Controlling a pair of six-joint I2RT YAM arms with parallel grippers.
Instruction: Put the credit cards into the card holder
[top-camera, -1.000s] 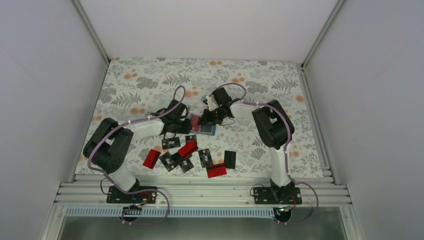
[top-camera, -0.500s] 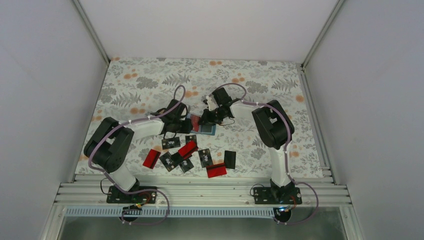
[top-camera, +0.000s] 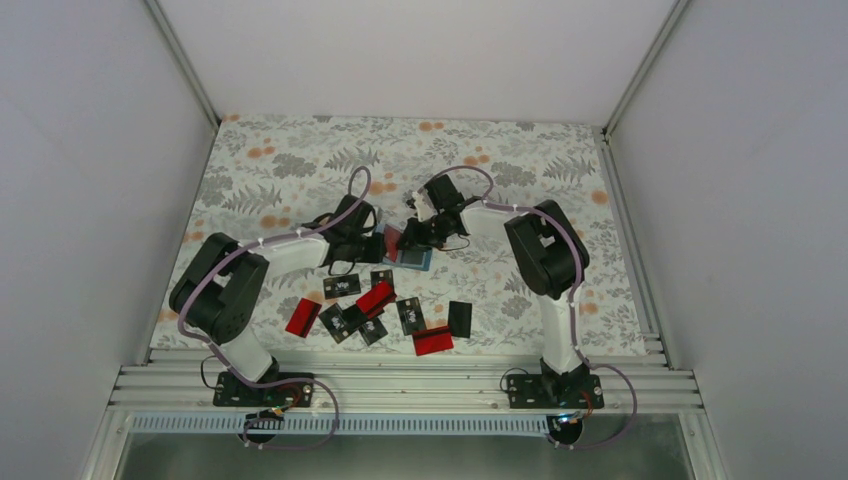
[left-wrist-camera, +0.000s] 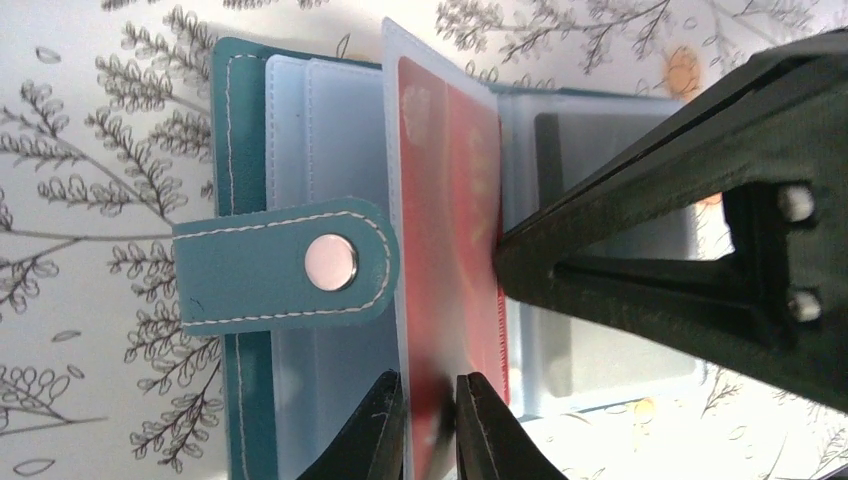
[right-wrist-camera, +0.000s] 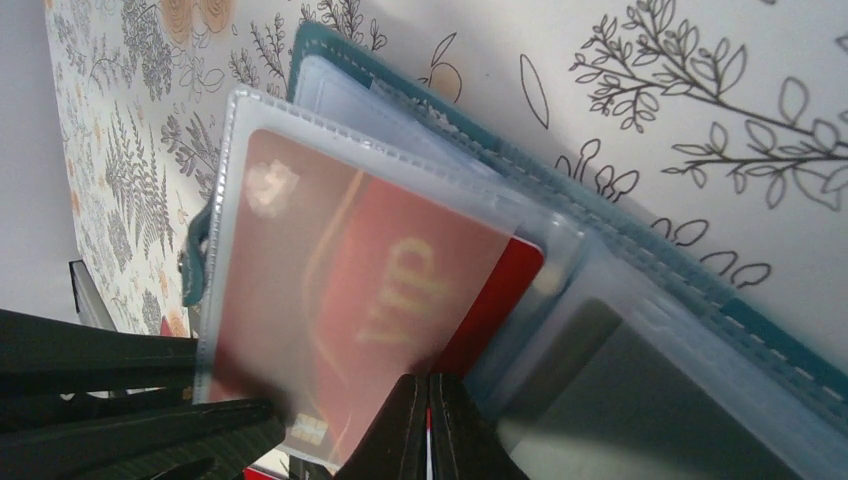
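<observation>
The card holder lay open and flat near the middle of the table. Its snap strap was folded out over the outer pockets, so it did not cover the page we were working on. One clear sleeve stood lifted off the others. A red card sat most of the way inside it, with a strip of red showing bare beyond the frosted plastic in the right wrist view.

Our left gripper straddled the edge of that sleeve, one jaw close on either side. We could not tell whether the jaws actually pinched it. We judged they were there to hold the page up and steady, so the pocket would not flop shut.

Our right gripper had its fingers pressed together with nothing between them, and its tip touched the card's edge. We judged the closed fingers served as a blunt point for nudging the card home.

The rest of the credit cards, red and black, lay scattered between the card holder and the near edge of the table, apart from both grippers. With so many loose, we judged the task far from done.
</observation>
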